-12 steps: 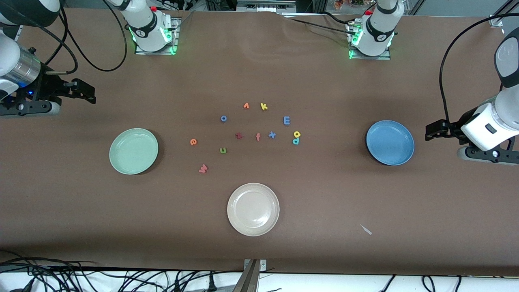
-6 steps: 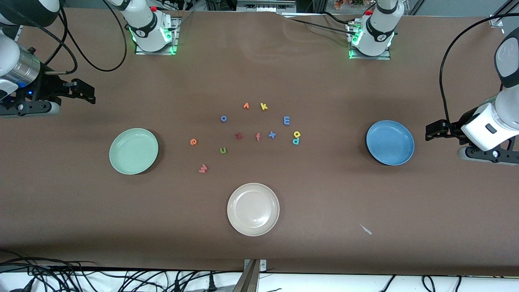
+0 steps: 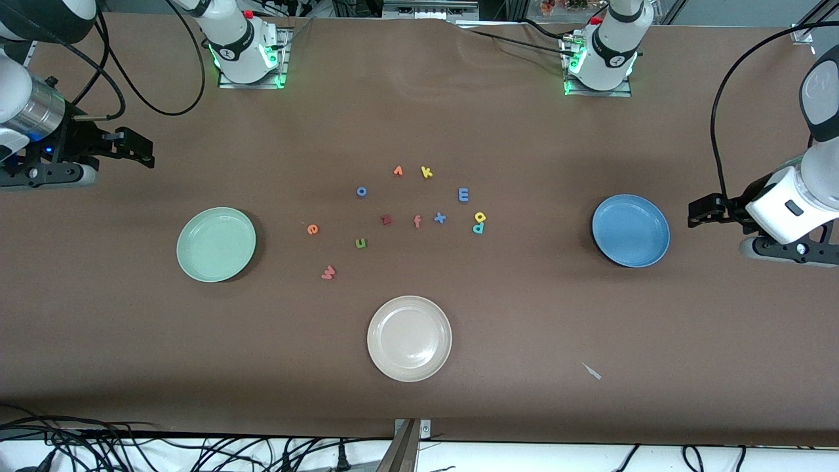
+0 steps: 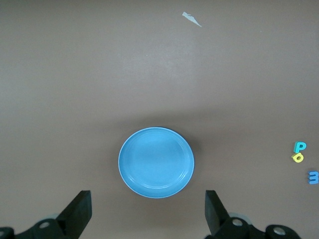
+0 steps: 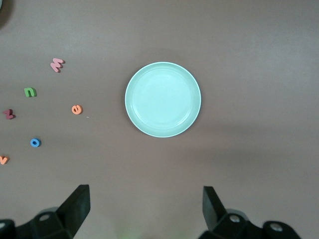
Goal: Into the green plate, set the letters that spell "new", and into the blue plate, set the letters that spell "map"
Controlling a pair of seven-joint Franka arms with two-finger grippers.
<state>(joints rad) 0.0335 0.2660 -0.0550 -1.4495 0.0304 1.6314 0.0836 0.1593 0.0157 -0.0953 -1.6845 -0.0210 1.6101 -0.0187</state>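
Brown cloth covers the whole table (image 3: 590,314), and all objects lie flat on it. Nearest to the front camera is a cream-white plate (image 3: 409,338), and a small pale scrap (image 3: 592,371) lies toward the left arm's end of the table. Farther from the camera come the task letters: the pinkish-red "w" (image 3: 328,273), then the green "n" (image 3: 360,243) and the orange "e" (image 3: 312,229), each apart from the others. The green plate (image 3: 216,244) lies toward the right arm's end, well apart from these three letters, and nothing is in it. The blue plate (image 3: 630,230) lies toward the left arm's end, also with nothing in it. Between the two plates, the teal "p" (image 3: 478,228) and the yellow "a" (image 3: 480,216) lie just beside each other, and the lilac-blue "m" (image 3: 463,194) is a little farther from the camera. Near them are a blue "x" (image 3: 440,217), a salmon "f" (image 3: 417,221), a dark red "z" (image 3: 386,219), a blue "o" (image 3: 361,191), an orange "v" (image 3: 398,171) and a yellow "k" (image 3: 427,172). The left gripper (image 4: 148,211) waits beside the blue plate with its fingers wide apart and holds nothing. The right gripper (image 5: 145,206) waits at its own end of the table near the green plate, also spread wide and without any object.
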